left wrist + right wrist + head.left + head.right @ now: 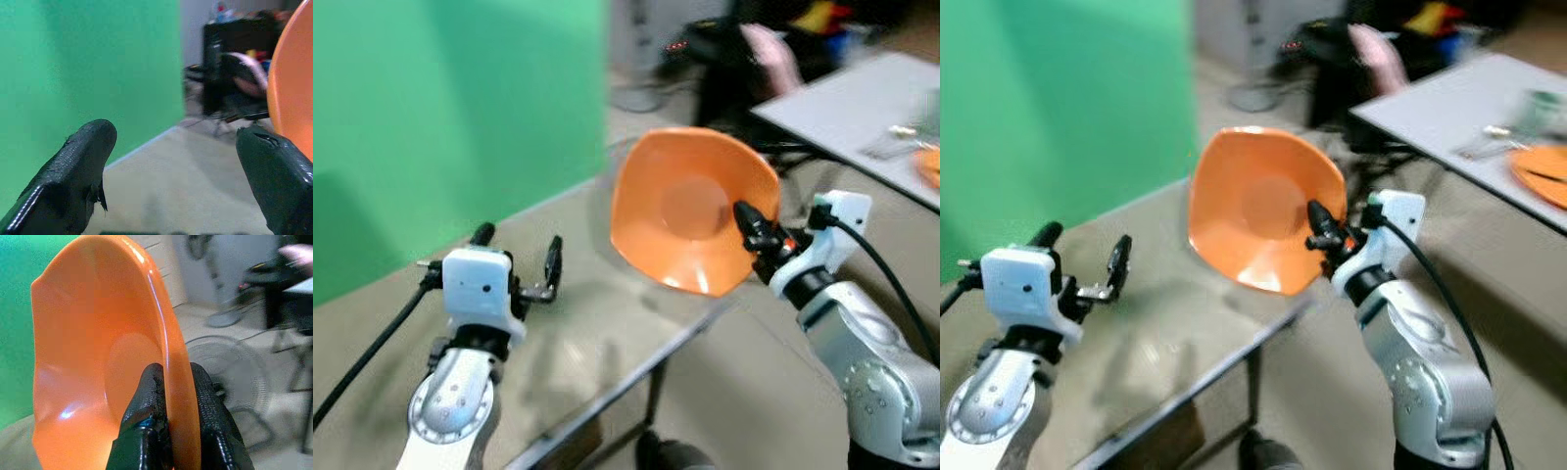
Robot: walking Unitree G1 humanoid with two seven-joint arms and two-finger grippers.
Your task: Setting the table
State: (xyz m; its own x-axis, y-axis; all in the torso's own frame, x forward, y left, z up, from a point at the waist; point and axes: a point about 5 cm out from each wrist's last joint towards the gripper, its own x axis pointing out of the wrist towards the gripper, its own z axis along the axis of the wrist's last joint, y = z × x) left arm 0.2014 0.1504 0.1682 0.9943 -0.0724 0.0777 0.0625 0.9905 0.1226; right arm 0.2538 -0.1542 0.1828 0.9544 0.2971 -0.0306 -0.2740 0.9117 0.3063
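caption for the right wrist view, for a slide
Right gripper pinching the rim of a tilted orange bowl, one black finger on each side.

Head cameras look forward and down over the near table (pixel 607 343); both share the orange bowl (pixel 690 211) and far table (pixel 1449 108). Each wrist camera looks closely along its fingers; both catch the bowl.

Right hand (pixel 166 396) raised, fingers pinched together; left hand (pixel 519 257) forward, fingers spread apart.
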